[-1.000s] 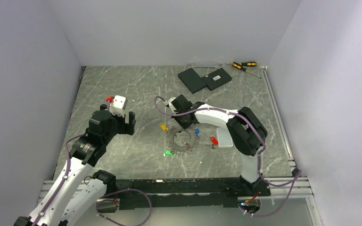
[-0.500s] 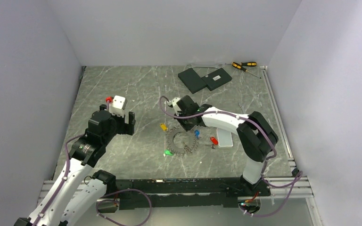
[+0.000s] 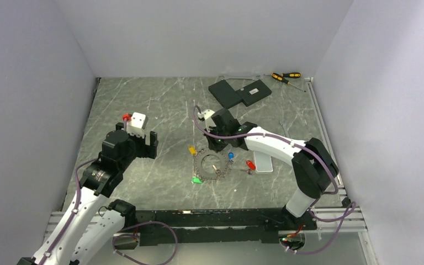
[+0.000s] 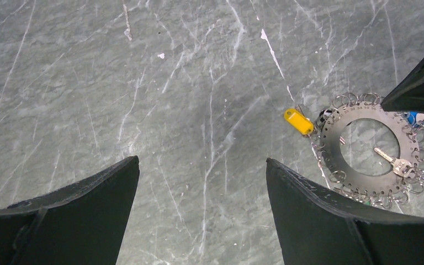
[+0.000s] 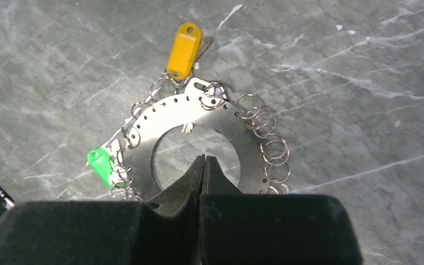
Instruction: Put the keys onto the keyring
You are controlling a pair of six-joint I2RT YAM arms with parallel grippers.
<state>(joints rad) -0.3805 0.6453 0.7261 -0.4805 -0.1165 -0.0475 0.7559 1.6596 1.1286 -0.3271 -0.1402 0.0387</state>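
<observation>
a: where's the flat dark grey metal keyring (image 5: pixel 199 132) with the wire loops round its rim?
b: lying flat on the grey marbled desk (image 3: pixel 143 105), about mid-desk. a yellow-headed key (image 5: pixel 183 49) and a green-headed key (image 5: pixel 100 164) sit at its rim. a blue-headed key (image 3: pixel 231 155) and a red-headed key (image 3: pixel 250 164) lie just beside it on the right.
a: and the right pincer (image 5: pixel 203 160)?
b: pressed together, gripping nothing, tips over the ring's inner edge.
a: left pincer (image 4: pixel 201 161)?
b: spread wide, empty, well apart to the left.
</observation>
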